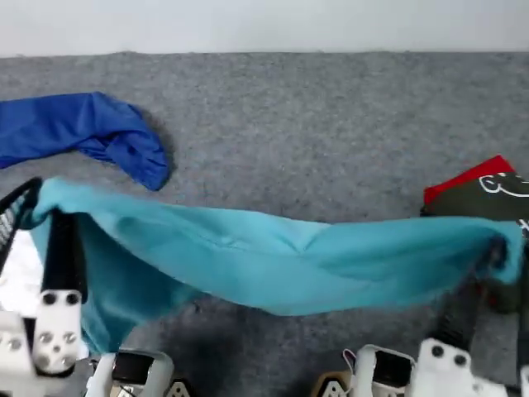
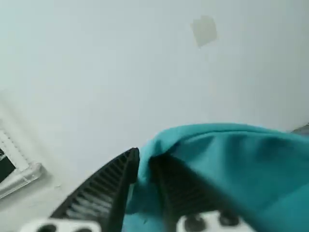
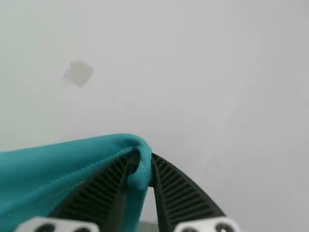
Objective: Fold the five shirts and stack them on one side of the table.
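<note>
**A:** From above, what is getting lost?

**B:** The right gripper (image 1: 496, 250) is sitting blurred, half behind the end of the cloth. The left gripper (image 1: 40, 197) is showing both black fingers and their white mounts at the other end. The near edge is cutting off both arms.

**A:** And the garment?

**B:** A teal shirt (image 1: 248, 256) of soft knit cloth is hanging stretched between the two grippers, above the grey felt-like table (image 1: 314, 124). It is sagging in the middle and drooping lowest near the left arm. A crumpled royal-blue shirt (image 1: 91, 132) is lying at the far left of the table. At the right edge a red shirt (image 1: 471, 176) is showing just behind a dark olive shirt (image 1: 483, 201), touching it, and the teal cloth is covering their near side.

**A:** The left wrist camera?

**B:** It is facing a pale wall (image 2: 96, 72). A whitish slatted thing is too cut off to name. The teal shirt (image 2: 231, 159) is bulging over one ribbed black finger, and the left gripper (image 2: 144, 163) is pinching a fold with its fingers nearly together on the cloth.

**A:** The right wrist?

**B:** It is also facing the pale wall (image 3: 217, 72), which has a faint smudge I cannot identify. The right gripper (image 3: 141, 166) is clamping the stitched edge of the teal shirt (image 3: 63, 166), fingers closed on it.
</note>
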You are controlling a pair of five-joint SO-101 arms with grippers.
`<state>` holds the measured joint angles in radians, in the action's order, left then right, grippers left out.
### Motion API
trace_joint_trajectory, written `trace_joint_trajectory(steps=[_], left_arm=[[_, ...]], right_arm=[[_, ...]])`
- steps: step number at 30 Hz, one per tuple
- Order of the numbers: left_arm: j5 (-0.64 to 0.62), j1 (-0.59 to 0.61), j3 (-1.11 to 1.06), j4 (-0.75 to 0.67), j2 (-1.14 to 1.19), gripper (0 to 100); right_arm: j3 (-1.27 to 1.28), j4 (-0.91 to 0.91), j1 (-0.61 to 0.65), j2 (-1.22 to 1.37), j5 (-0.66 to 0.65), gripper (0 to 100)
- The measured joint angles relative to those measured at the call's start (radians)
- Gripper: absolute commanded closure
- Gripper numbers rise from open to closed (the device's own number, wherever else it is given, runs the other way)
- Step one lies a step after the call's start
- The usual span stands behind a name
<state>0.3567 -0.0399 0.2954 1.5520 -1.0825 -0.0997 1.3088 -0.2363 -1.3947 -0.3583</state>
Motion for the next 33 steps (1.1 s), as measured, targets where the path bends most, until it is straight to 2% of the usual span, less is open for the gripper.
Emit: trace_joint_trajectory(steps=[4, 10, 15, 19, 25, 33], left_arm=[[0.0, 0.034, 0.017, 0.003, -0.011, 97], [0.0, 0.037, 0.005, 0.003, -0.011, 97], [0.0, 0.037, -0.152, -0.028, -0.011, 97], [0.0, 0.037, -0.365, -0.161, -0.009, 97], [0.0, 0.037, -0.692, -0.477, 0.006, 97], [0.0, 0.061, -0.707, -0.744, 0.299, 97]], right_arm=[[-0.037, -0.026, -0.06, 0.0, 0.005, 98.9], [-0.04, -0.032, -0.069, 0.002, 0.005, 98.9], [-0.04, -0.034, -0.069, 0.16, 0.005, 98.9], [-0.04, -0.041, -0.068, 0.324, 0.005, 98.9], [-0.04, -0.167, -0.044, 0.617, 0.005, 98.9], [-0.037, -0.407, 0.087, 0.954, 0.005, 98.9]])
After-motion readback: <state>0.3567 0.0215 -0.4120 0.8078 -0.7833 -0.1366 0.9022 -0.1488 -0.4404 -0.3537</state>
